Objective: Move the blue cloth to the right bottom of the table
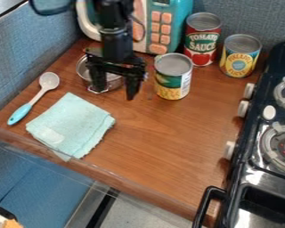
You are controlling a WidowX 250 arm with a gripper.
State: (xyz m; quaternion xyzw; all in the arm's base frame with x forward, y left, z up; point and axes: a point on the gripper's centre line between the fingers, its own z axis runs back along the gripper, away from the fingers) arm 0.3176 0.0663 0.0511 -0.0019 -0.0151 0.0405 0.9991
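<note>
Black curved handle (209,196) at near right, smooth, closest to the camera. Left to right on the table: spoon (48,81), slim, pale oval bowl, blue handle end pointing near left. Blue cloth (73,122) just beside it, left side of the table at the near edge; light blue, soft, folded into a rough square, finely textured, wrinkled, pale patch toward its near left part, one corner over the edge. Round shiny metal pot (83,69) farther back, partly hidden by the black gripper (116,91). Jaws spread apart, pointing down, gripping nothing. Boxy teal toy microwave (176,26) behind, raised orange-pink buttons, light curved handle. Then three cylindrical cans with metal lids: green-yellow can (172,76), taller red can (202,39) farther back, yellow can (241,55) to the right. Stove (258,173) along the right, glossy black and silver, light knobs, round burners with grates.

Table (163,142) has brown wood grain, satin shine, straight near edge with a clear strip. Blue-grey woven-looking panels (34,42) at left and far side; pale speckled floor (136,211) below the near edge.
</note>
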